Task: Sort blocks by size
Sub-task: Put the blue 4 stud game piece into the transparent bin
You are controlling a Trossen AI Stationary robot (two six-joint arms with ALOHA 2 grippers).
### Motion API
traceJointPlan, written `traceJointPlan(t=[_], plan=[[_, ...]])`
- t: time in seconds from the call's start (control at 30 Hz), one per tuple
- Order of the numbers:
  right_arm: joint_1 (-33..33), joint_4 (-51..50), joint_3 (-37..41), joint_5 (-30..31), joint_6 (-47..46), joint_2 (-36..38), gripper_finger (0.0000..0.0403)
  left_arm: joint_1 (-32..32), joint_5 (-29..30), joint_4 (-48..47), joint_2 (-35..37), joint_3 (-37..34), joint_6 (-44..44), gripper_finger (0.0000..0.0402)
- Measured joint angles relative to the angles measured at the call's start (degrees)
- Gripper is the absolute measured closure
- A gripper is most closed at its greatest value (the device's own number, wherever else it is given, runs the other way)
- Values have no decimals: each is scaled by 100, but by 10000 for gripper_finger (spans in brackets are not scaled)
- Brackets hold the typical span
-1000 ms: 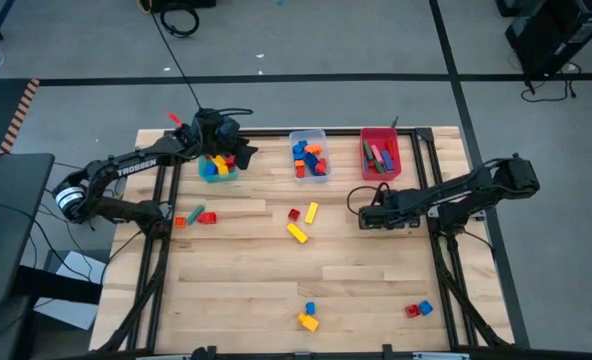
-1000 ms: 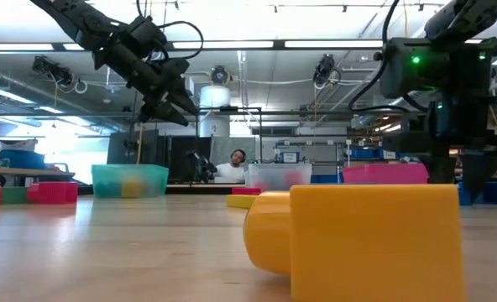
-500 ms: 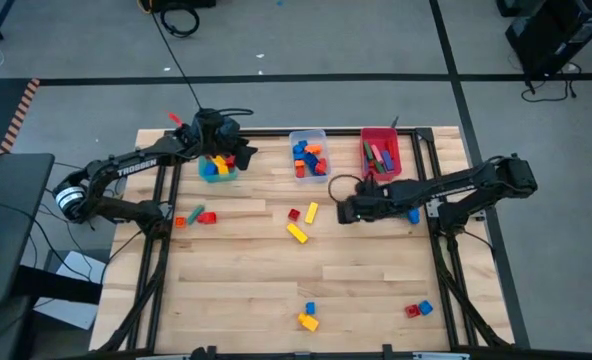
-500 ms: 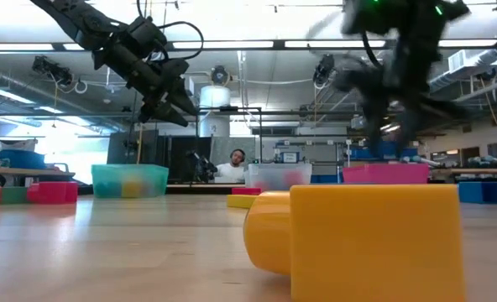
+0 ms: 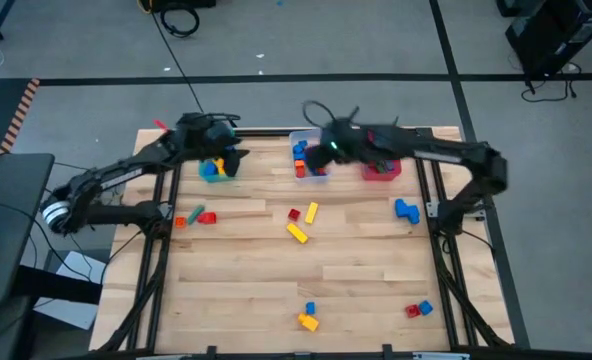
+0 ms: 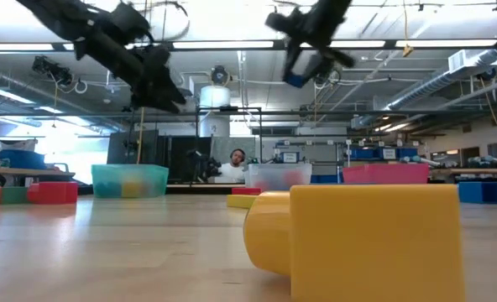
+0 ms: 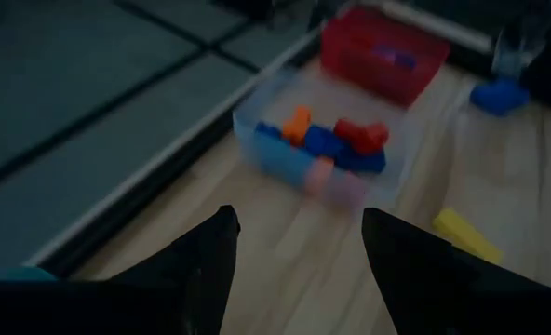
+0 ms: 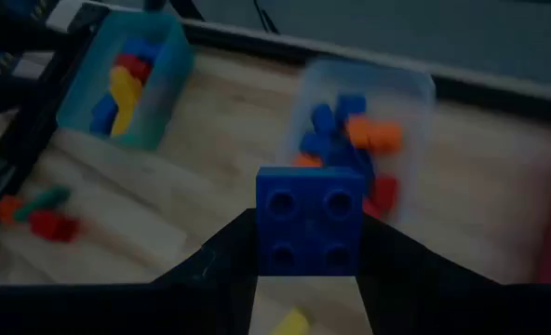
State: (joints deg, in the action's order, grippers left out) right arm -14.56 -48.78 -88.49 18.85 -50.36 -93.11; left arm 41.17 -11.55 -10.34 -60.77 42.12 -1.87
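The right gripper point(image 8: 308, 256) pinches a square blue four-stud block point(image 8: 309, 221) above the clear bin point(image 5: 309, 156), which already holds blue, orange and red bricks. Released off-centre, the block could strike the rim and bounce onto the table point(image 5: 246, 290). The left gripper point(image 7: 294, 247) waits with fingers spread and empty over the teal bin point(image 5: 216, 169).

The high view looks straight down on the whole table point(image 5: 246, 290); the low view looks level across it, close behind a yellow block point(image 6: 358, 239); both wrist views share the clear bin point(image 7: 275, 154)
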Motion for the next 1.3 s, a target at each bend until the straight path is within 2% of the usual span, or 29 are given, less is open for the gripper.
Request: traceJointPlan(t=[0.13,0.33,0.47,0.67,0.9,1.13,1.3], plan=[[-473,-20,-860,-436,738,-858,244,-43,90,169,855,-393,-134,163],[-1016,-322,-1738,-1093,1259,-2026,244,-407,318,374,1861,-878,-304,163],[-1311,-688,-1938,-1389,1345,-2645,243,-576,504,544,2123,-1142,-667,163],[-1526,-751,-1938,-1748,1564,-3182,227,-643,540,632,2053,-1354,-1185,163],[-1563,-760,-1938,-1865,1599,-3342,194,-648,452,657,2037,-1353,-1187,163],[-1516,-803,-1938,-1848,1755,-2920,186,-798,456,535,2032,-1352,-894,163],[-1339,-1143,-1938,-1534,1846,-2410,188,-1189,1081,539,2032,-1352,-687,163]])
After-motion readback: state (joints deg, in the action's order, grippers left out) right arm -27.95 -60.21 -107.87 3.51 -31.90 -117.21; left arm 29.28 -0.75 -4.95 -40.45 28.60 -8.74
